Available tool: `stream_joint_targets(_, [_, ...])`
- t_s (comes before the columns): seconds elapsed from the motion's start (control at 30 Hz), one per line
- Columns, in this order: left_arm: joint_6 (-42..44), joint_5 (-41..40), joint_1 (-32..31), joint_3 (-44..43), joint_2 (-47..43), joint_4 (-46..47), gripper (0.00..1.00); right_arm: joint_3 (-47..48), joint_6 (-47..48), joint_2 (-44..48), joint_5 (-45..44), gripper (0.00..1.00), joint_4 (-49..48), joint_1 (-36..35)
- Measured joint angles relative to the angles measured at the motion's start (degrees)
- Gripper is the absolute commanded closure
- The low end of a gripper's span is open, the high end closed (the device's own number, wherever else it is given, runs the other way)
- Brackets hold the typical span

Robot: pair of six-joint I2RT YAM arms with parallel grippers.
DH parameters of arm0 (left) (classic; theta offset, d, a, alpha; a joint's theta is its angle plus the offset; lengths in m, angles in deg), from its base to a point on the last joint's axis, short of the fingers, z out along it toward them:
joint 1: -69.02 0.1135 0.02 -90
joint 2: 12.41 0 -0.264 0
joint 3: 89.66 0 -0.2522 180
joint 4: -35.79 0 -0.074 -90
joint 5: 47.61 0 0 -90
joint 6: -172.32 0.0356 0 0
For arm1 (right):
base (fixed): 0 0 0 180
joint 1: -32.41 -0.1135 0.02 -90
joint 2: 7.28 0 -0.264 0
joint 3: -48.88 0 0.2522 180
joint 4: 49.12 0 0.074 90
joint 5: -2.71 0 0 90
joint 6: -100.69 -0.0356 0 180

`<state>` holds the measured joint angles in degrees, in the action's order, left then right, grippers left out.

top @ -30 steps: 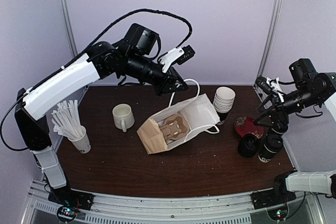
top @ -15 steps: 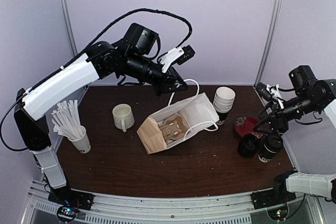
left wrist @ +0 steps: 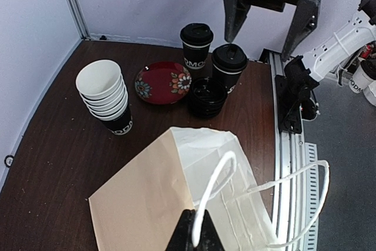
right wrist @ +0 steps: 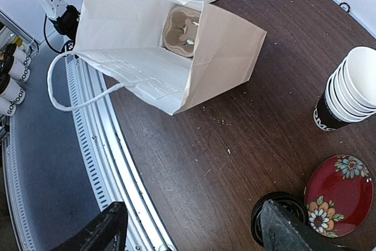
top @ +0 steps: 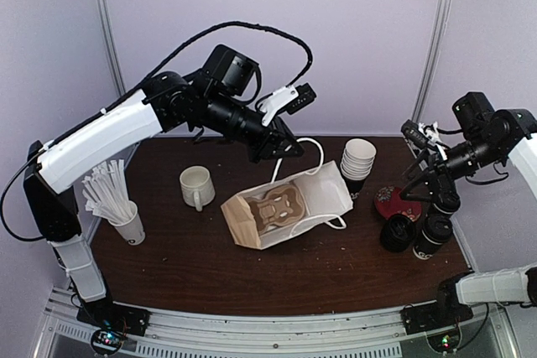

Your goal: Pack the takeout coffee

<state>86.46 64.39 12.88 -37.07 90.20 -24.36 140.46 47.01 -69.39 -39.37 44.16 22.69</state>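
The two lidded cups stand upright near the right edge of the table (top: 210, 266) — one cup (left wrist: 196, 44) beside the red plate (left wrist: 163, 82), the other cup (left wrist: 229, 66) just beside a stack of lids (left wrist: 207, 97); the right gripper (left wrist: 259, 45) hangs above them, jaws wide, holding nothing. The left gripper (left wrist: 192, 234) pinches the handle (left wrist: 214, 186) of the bag (top: 289, 203) — it hangs tilted above mid-table, a carrier (top: 273, 205) inside.

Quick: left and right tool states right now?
Left tool: closed on the looped handle of the white paper bag.
Right tool: open, holding nothing.
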Motion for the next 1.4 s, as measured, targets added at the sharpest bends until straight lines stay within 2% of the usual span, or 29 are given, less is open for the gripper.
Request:
stream_joint_targets(0.2, [0.5,1.1,-2.3,2.4,-1.1,0.0,1.0,1.0,-0.1,-1.0,-3.0,0.2,-0.8,0.0])
stream_joint_targets(0.53, [3.1,7.2,-6.5,13.2,-7.7,-0.3,1.0,-4.5,0.4,2.7,-7.0,0.23,-2.1,0.0])
stream_joint_targets(0.83, [4.4,6.7,-6.6,12.7,-8.1,-1.7,1.0,-12.3,2.6,3.1,-24.7,0.32,-3.9,0.0])
stream_joint_targets(1.1, [5.9,6.1,-6.6,11.9,-8.5,-1.7,1.0,-12.6,0.9,-0.4,-39.4,0.13,-3.0,1.1])
stream_joint_targets(1.4, [6.7,6.3,-6.6,11.9,-8.5,-1.7,1.0,-12.5,1.3,-5.0,-44.6,0.12,-0.4,5.5])
